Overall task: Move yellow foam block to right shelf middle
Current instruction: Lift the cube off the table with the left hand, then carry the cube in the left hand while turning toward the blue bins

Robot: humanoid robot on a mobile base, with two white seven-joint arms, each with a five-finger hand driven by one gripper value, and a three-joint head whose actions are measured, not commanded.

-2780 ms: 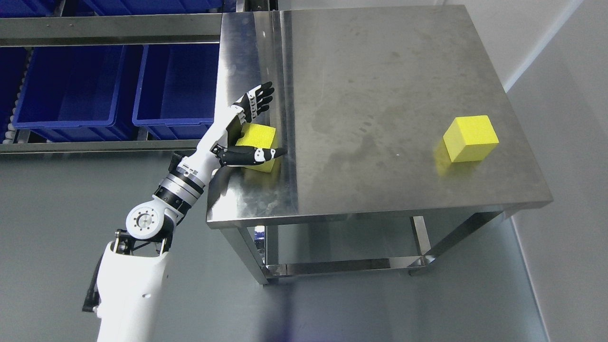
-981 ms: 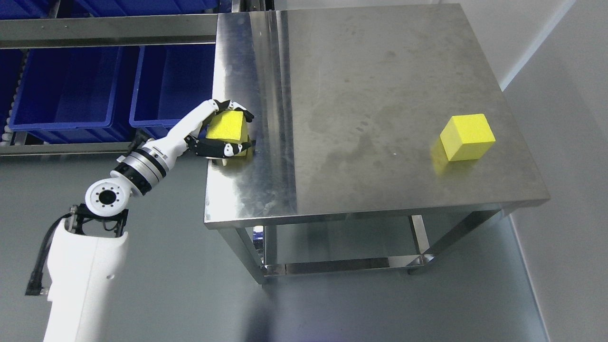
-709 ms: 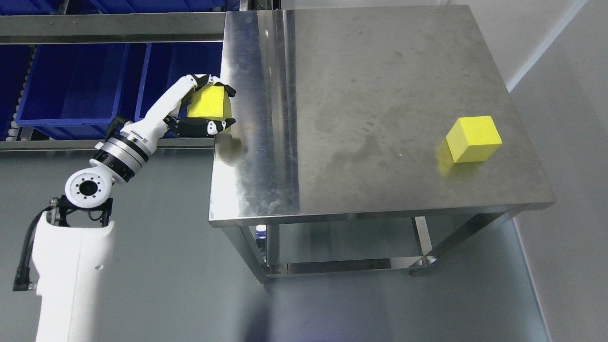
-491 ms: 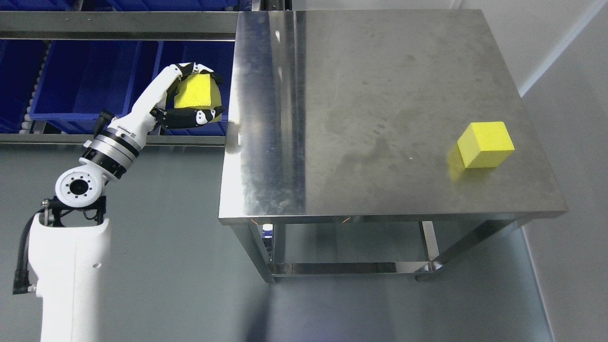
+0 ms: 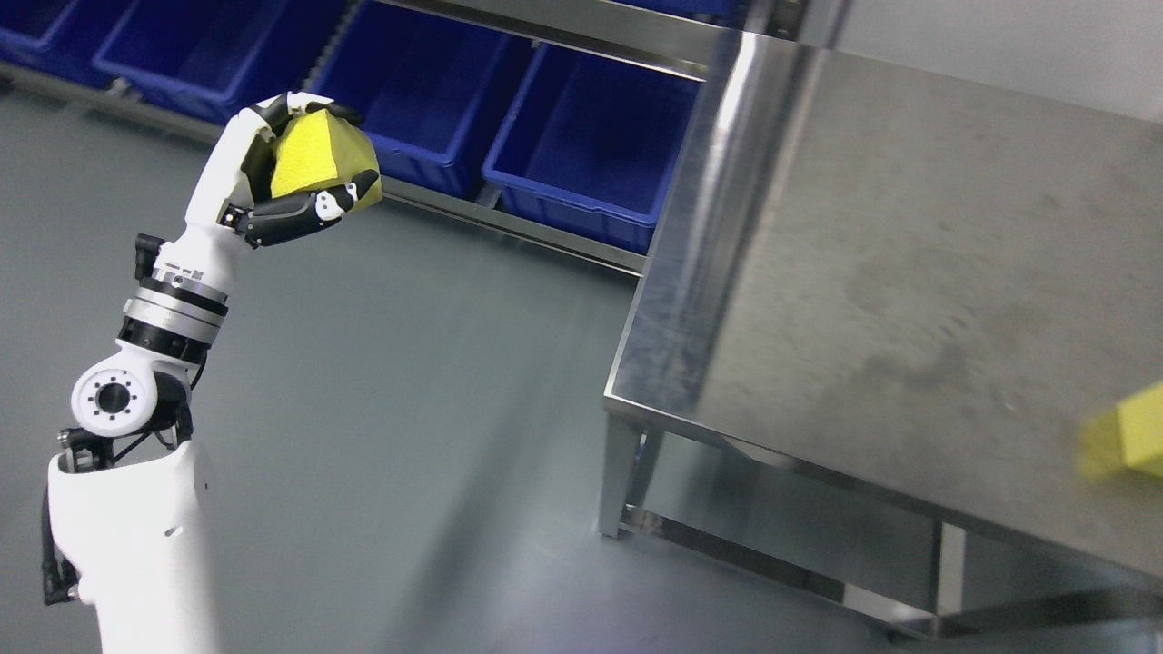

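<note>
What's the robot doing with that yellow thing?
The robot's left hand is gripping a yellow foam block, its fingers curled around it, holding it up in the air over the grey floor. It is away from the metal table and close to a row of blue bins on a low rack. A second yellow block sits on the table at the picture's right edge. The right arm isn't in view.

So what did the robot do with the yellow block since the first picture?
The left hand closed around the yellow foam block, lifted it off the steel table and carried it left, out over the floor near the blue bins. The camera turned too. The other yellow block stayed on the table.
</note>
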